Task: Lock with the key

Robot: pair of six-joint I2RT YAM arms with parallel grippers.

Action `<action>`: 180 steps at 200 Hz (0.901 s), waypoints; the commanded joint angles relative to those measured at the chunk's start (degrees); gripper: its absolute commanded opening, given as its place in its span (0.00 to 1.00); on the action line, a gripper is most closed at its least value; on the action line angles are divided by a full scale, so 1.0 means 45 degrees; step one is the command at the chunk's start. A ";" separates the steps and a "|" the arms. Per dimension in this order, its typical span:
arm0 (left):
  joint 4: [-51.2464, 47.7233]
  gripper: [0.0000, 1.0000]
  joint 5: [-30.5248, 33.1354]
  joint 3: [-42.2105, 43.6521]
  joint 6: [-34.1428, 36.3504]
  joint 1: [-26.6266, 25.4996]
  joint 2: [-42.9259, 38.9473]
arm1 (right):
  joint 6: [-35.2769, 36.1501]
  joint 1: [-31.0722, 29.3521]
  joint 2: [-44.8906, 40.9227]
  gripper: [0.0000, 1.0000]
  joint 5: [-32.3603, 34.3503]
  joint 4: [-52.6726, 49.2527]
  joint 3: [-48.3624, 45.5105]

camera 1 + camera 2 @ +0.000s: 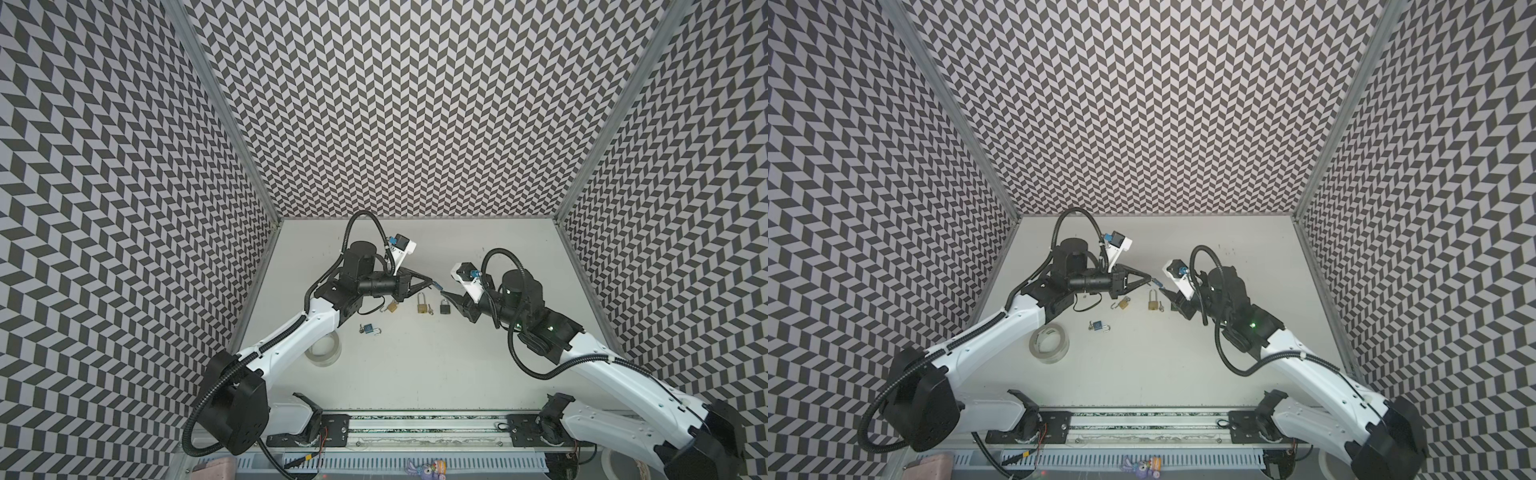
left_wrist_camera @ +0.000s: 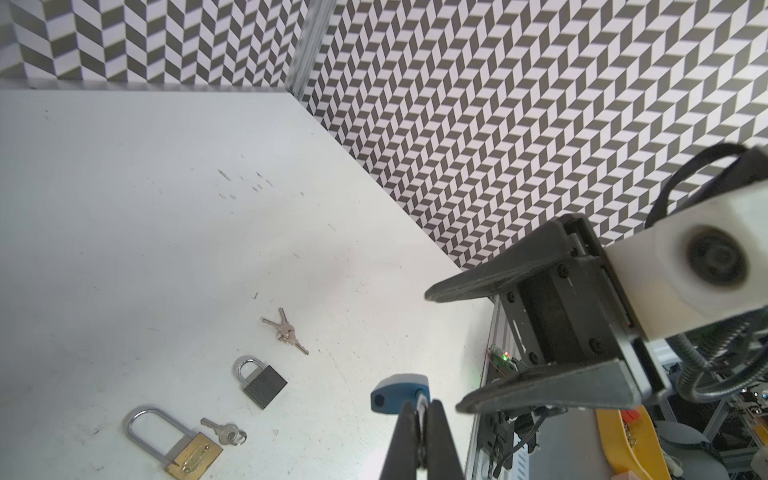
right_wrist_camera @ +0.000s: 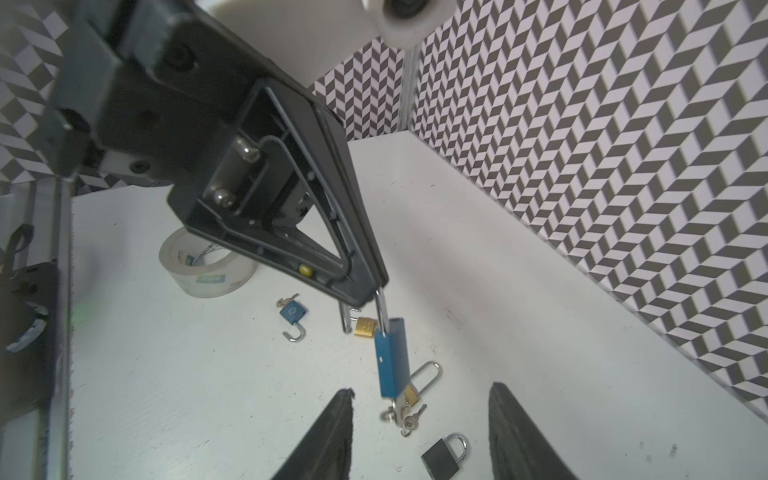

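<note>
The left tool (image 1: pixel 430 284) is clenched on the shackle of the blue padlock (image 3: pixel 390 357). It holds this padlock in the air above the middle of the desk (image 1: pixel 415 374), with the body pointing toward the right tool (image 3: pixel 422 390). The right tool is released and grasps nothing. Its two fingers (image 3: pixel 332 432) stand well apart, near the free end of the padlock, without touching it. On the desk lie a brass padlock (image 2: pixel 193 451) with a long shackle and a grey padlock (image 2: pixel 264 384). One key (image 2: pixel 216 428) lies just beside the brass padlock, and a bunch of keys (image 2: pixel 286 332) lies near the grey one. Whether a key sits in the blue padlock, I cannot tell.
</note>
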State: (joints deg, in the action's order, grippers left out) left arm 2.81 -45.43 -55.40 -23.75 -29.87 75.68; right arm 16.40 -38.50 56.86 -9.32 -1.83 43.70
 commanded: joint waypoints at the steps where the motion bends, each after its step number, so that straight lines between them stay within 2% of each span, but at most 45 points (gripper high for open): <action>1: 0.2408 0.00 -0.0783 0.0379 -0.1235 0.0442 -0.0527 | -0.0523 -0.0044 -0.1077 0.52 0.1490 0.2894 -0.1004; 18: 0.2983 0.00 -0.0911 0.0435 -0.1368 0.0512 -0.0805 | -0.0867 0.0047 -0.1774 0.55 0.1750 0.4497 -0.1821; 41: 0.3863 0.00 -0.1256 0.0511 -0.1696 0.0562 -0.1230 | -0.1089 0.0313 -0.1882 0.56 0.0803 0.5557 -0.2077; 53: 0.4362 0.00 -0.1542 0.0559 -0.1955 0.0563 -0.1410 | -0.1741 0.0794 -0.1628 0.53 -0.0734 0.5172 -0.1553; 72: 0.5337 0.00 -0.1758 0.0813 -0.2507 0.0558 -0.1723 | -0.2916 0.1906 -0.1134 0.50 -0.4260 0.4971 -0.0784; 83: 0.5670 0.00 -0.1778 0.0879 -0.2759 0.0560 -0.1850 | -0.3452 0.2372 -0.0934 0.50 -0.6085 0.5724 -0.0692; 102: 0.6260 0.00 -0.1799 0.0942 -0.3322 0.0534 -0.1981 | -0.4267 0.2559 -0.0788 0.50 -0.7857 0.7430 -0.0823; 120: 0.6864 0.00 -0.1896 0.0982 -0.3847 0.0487 -0.2050 | -0.4395 0.2543 -0.0487 0.52 -0.8725 0.7964 -0.0561; 146: 0.7432 0.00 -0.2033 0.0929 -0.4195 0.0167 -0.1984 | -0.3687 0.2518 -0.0035 0.52 -0.9408 0.7671 -0.0038; 180: 0.7554 0.00 -0.1989 0.0655 -0.4215 -0.0421 -0.1647 | -0.3180 0.2500 0.0214 0.52 -0.9104 0.7809 0.0073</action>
State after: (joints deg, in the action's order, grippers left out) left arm 32.82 -53.45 -51.22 -41.08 -30.20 67.66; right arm 0.30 -27.20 57.32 -48.01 29.63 42.81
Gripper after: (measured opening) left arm 0.048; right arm 0.519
